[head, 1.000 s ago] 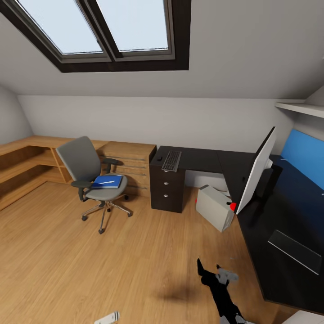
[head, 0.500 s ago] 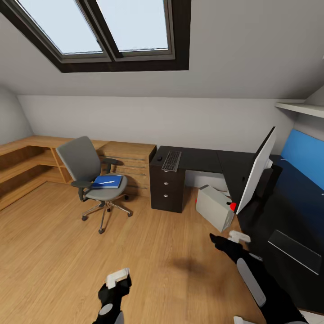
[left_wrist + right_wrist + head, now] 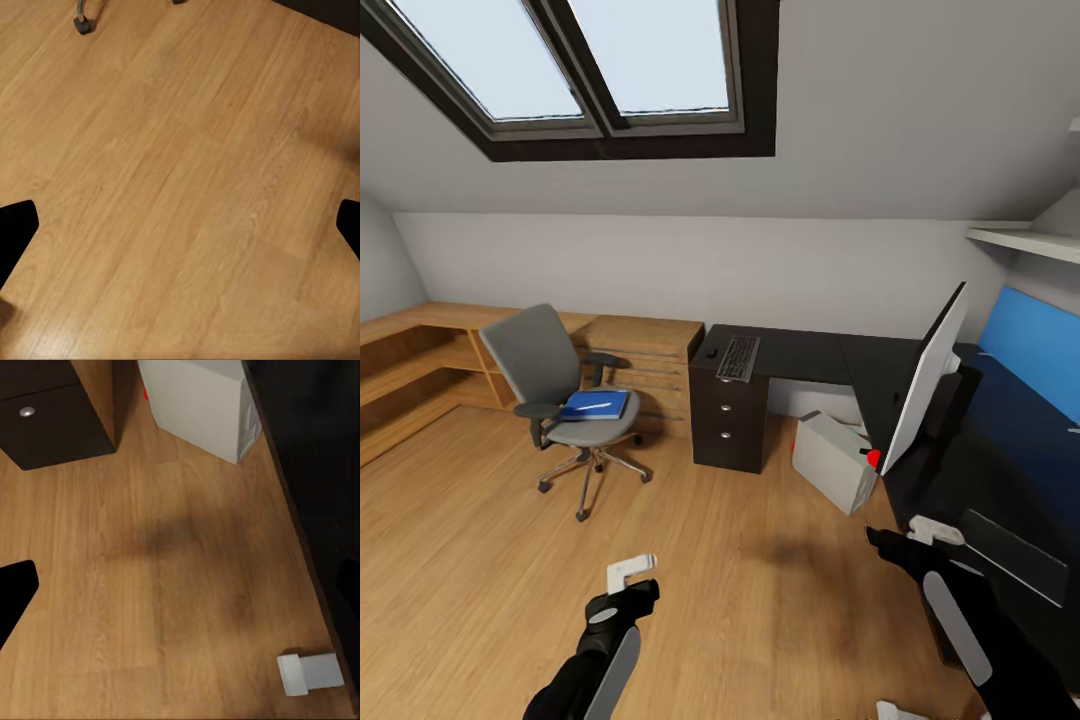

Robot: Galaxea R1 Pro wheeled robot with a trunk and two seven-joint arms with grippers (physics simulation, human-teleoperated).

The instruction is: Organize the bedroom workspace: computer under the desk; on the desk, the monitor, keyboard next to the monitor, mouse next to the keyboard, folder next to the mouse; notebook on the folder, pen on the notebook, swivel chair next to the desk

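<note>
At the far left of the head view a wooden shelf unit [image 3: 420,360] runs along the wall under the skylight [image 3: 570,70]; just to its right the swivel chair [image 3: 555,385] stands on the wooden floor [image 3: 480,560], well apart from the table [image 3: 800,358], with the folder [image 3: 596,405] lying flat on its seat and the pen [image 3: 594,406] on top of the folder; the notebook cannot be made out there; behind the chair a wooden chest of drawers [image 3: 650,365] meets the black drawer unit [image 3: 728,420] of the table; on the table's near end above those drawers the keyboard [image 3: 739,357] lies flat with the mouse [image 3: 712,352] just beside it on its left; further right the computer [image 3: 835,460] sits tilted on the floor under the table's corner, its red dot facing out, and it shows again in the right wrist view [image 3: 201,405] next to the drawer unit; the monitor [image 3: 925,380] stands upright on the table's right wing, seen nearly edge-on, with a blue wall panel [image 3: 1032,345] behind it; low in the head view the left end effector [image 3: 628,578] hangs over bare floor, and in the left wrist view its dark fingertips [image 3: 15,236] sit at opposite edges, spread wide with nothing between them; the right end effector [image 3: 920,535] hovers by the table's front edge, and its wrist view shows a fingertip [image 3: 13,592] at each side, likewise wide and empty.
</note>
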